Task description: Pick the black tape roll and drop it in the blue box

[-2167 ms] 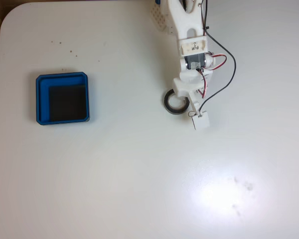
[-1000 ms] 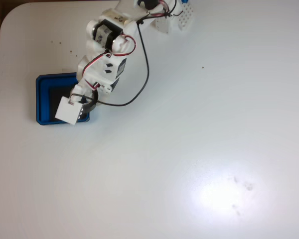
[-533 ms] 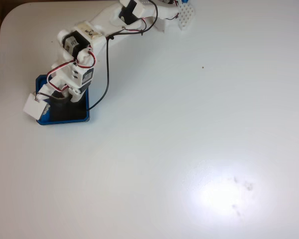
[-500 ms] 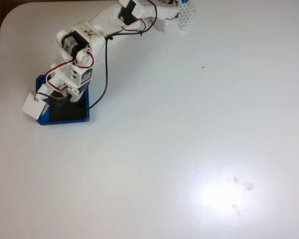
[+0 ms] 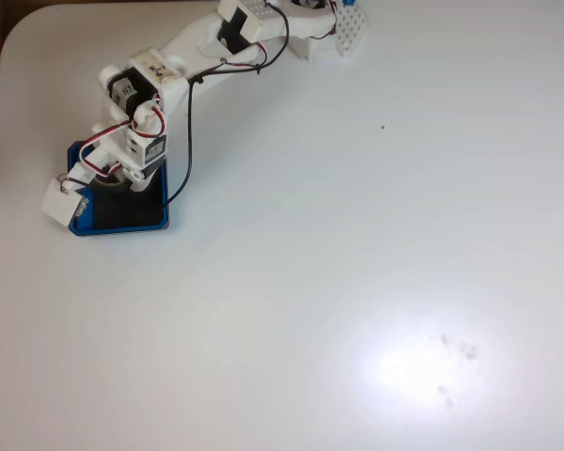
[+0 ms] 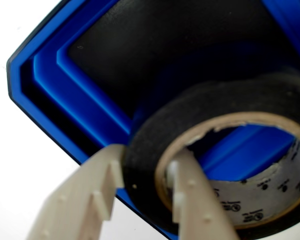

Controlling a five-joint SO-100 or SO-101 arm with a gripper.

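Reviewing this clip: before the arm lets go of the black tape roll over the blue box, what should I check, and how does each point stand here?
1. Grip: ok. In the wrist view the gripper pinches the black tape roll, one finger outside the band, one inside the core.
2. Roll over the blue box: ok; black floor and blue walls lie behind it.
3. Margin from the wall: not ok. The roll sits close over one blue wall.
4. Box floor free of other things: ok for the visible part.
5. Height above the floor: cannot tell.
6. Cable clear of the box: cannot tell; in the fixed view it loops over the box's right edge.
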